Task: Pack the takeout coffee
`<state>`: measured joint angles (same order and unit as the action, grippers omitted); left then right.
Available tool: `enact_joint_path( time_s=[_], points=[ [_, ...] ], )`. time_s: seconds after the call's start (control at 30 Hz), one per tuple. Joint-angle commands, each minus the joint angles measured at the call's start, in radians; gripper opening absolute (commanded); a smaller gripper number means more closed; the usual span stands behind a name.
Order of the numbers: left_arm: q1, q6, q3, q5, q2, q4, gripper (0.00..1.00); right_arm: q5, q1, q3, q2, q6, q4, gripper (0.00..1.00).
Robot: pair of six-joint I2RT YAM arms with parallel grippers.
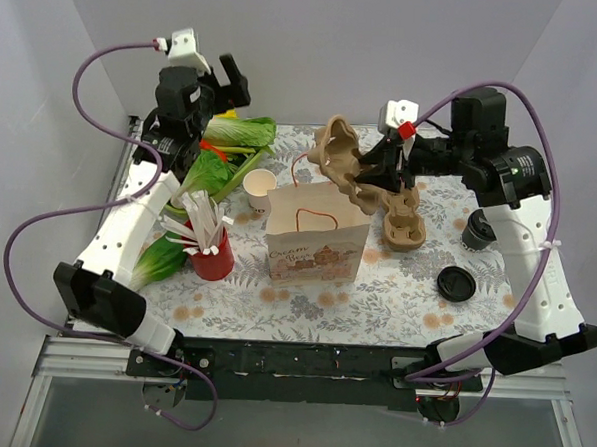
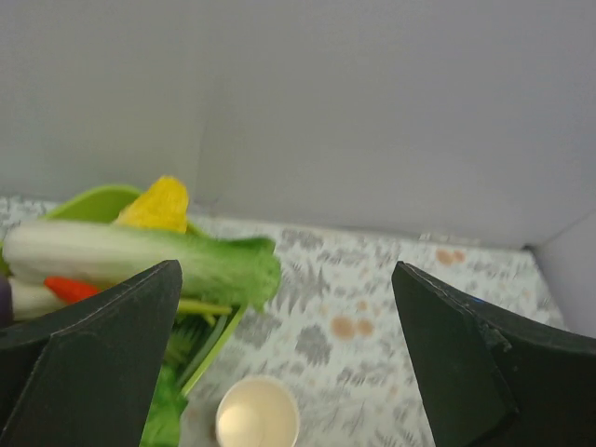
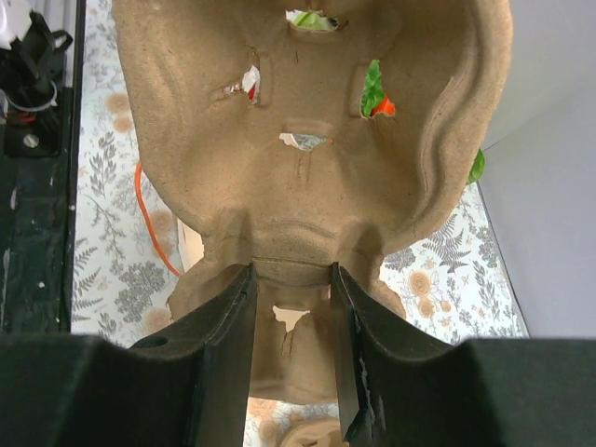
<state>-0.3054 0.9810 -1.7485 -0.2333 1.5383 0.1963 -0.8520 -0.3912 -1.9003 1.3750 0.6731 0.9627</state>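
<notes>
right gripper (image 3: 291, 277) pinches the cardboard carrier (image 3: 307, 140) by its edge, tilted above the paper bag (image 1: 316, 239), likely to drop it in. left gripper (image 2: 287, 272) hangs spread wide, idle. takeout coffee (image 1: 475, 231) stands beside my right arm.

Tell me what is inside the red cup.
White paper-wrapped sticks, straws or stirrers, stand in the red cup and fan out above its rim. The cup's wall covers their lower ends and anything else at the bottom.

The takeout coffee (image 1: 476, 232), a small cup with black lid, stands on the counter (image 1: 395, 289) at 3 o'clock, partly hidden by my right arm (image 1: 526, 245).
</notes>
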Motion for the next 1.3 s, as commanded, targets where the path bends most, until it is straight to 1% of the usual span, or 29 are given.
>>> enact_joint_path(
  time_s=[0.0,0.1,0.23,0.43,0.5,0.63,0.8,0.97,1.27],
  points=[
    [0.038,-0.088,0.205,0.118,-0.217,0.097,0.98,0.033,-0.032,-0.069,0.035,0.143,0.132,0.09],
    [0.052,-0.11,0.28,0.144,-0.262,0.097,0.98,0.048,-0.049,-0.056,0.041,0.186,0.14,0.08],
    [0.072,-0.085,0.291,0.164,-0.259,0.1,0.98,0.071,-0.077,-0.052,0.062,0.227,0.119,0.06],
    [0.083,-0.111,0.299,0.04,-0.25,0.066,0.98,0.099,-0.133,-0.101,0.113,0.281,0.102,0.05],
    [0.088,-0.113,0.303,0.02,-0.25,0.063,0.98,0.113,-0.156,-0.102,0.121,0.292,0.088,0.05],
    [0.088,-0.113,0.313,0.034,-0.265,0.057,0.98,0.128,-0.182,-0.109,0.145,0.272,0.056,0.04],
    [0.088,-0.093,0.322,0.065,-0.279,0.071,0.98,0.125,-0.225,-0.155,0.188,0.272,0.1,0.03],
    [0.088,-0.079,0.32,0.08,-0.277,0.071,0.98,0.14,-0.271,-0.108,0.174,0.286,0.125,0.02],
    [0.088,-0.076,0.339,0.092,-0.291,0.074,0.98,0.206,-0.273,-0.086,0.194,0.316,0.166,0.01]
  ],
)
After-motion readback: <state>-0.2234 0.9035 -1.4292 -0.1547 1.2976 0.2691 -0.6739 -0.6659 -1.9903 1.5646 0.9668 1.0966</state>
